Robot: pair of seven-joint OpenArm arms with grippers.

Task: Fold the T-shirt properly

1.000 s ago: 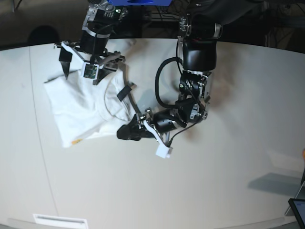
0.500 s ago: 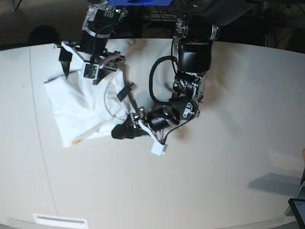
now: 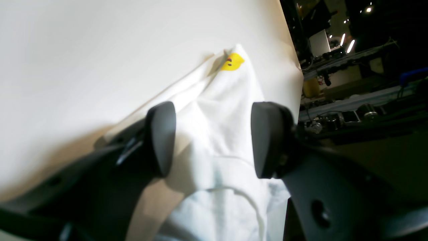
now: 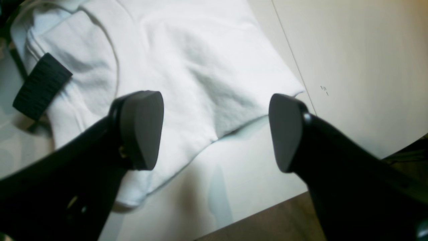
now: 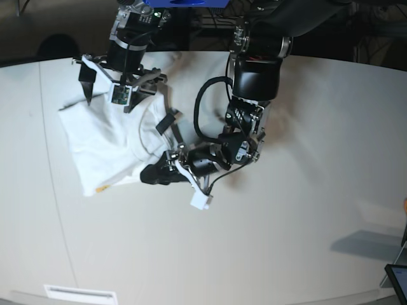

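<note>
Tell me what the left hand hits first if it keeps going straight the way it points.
The T-shirt: white cloth already lies between the open left hand's fingers, probably just ahead, though depth is unclear.

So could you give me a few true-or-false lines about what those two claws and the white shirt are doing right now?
1. The left claw is open, with the white cotton T-shirt between its pads. True.
2. The right claw is clamped shut on the shirt. False: its pads stand wide apart above the cloth, gripping nothing.
3. A small yellow printed patch shows at one corner of the shirt. True.
4. The shirt hangs in the air between the two arms. False: it lies bunched on the pale table.
5. A black ribbed tag shows near the neck opening. True.
</note>
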